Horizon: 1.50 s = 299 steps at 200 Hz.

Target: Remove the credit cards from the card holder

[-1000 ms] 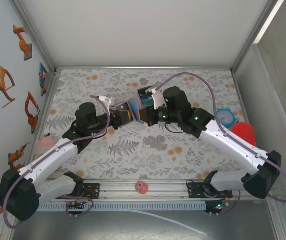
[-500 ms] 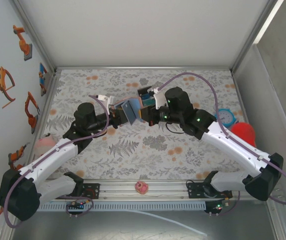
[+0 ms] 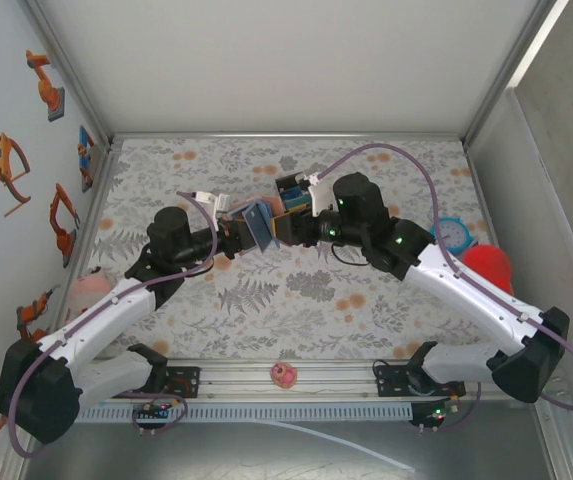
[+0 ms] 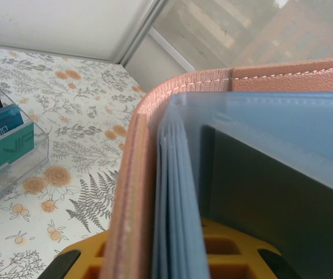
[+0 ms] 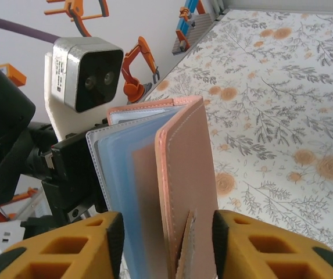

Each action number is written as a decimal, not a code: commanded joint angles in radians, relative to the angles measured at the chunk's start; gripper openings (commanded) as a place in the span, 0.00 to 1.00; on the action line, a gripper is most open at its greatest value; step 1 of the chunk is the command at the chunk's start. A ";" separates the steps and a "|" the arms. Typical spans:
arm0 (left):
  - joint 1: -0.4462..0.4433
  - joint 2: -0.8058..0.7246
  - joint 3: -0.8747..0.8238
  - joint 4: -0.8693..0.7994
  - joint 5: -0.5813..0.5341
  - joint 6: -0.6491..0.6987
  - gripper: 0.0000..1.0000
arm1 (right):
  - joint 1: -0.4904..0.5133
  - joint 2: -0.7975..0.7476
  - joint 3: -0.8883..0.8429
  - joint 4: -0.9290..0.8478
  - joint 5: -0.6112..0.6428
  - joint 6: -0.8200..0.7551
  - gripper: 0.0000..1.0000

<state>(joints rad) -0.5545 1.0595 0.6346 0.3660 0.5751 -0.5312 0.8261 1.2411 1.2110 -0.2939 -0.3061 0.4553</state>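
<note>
Tan-brown leather-like folding card holder (image 3: 257,224) hung in the air over the middle of the floral table (image 3: 366,310), between two arms that reached inward from either side with bent elbows. The left gripper (image 3: 237,233) was clenched on the holder's edge, while the right gripper (image 5: 167,226) had its yellow jaws spread astride the brown cover and blue-grey sleeves. One holder showed, fanned into several sleeves among which the credit cards could not be counted, and one clear plastic stand (image 4: 12,165) on the table held three cards: black, blue and teal.
</note>
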 commanded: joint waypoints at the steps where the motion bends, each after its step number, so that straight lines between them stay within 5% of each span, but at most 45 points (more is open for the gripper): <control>1: 0.008 -0.026 -0.005 0.038 0.034 -0.016 0.06 | 0.005 0.004 0.002 0.024 -0.012 -0.006 0.46; 115: 0.007 -0.039 0.012 0.001 0.044 -0.023 0.06 | 0.005 0.075 0.070 -0.086 0.080 -0.046 0.59; 184: 0.008 -0.018 0.069 -0.078 0.043 -0.059 0.06 | 0.006 0.004 -0.032 -0.026 0.044 -0.168 0.99; 299: 0.010 0.043 0.086 -0.071 0.045 -0.108 0.06 | 0.023 0.054 -0.041 0.031 -0.005 -0.201 0.99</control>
<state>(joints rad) -0.5491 1.0950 0.6788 0.2680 0.5991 -0.6186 0.8368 1.2766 1.1641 -0.2981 -0.2909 0.2752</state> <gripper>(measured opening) 0.140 0.994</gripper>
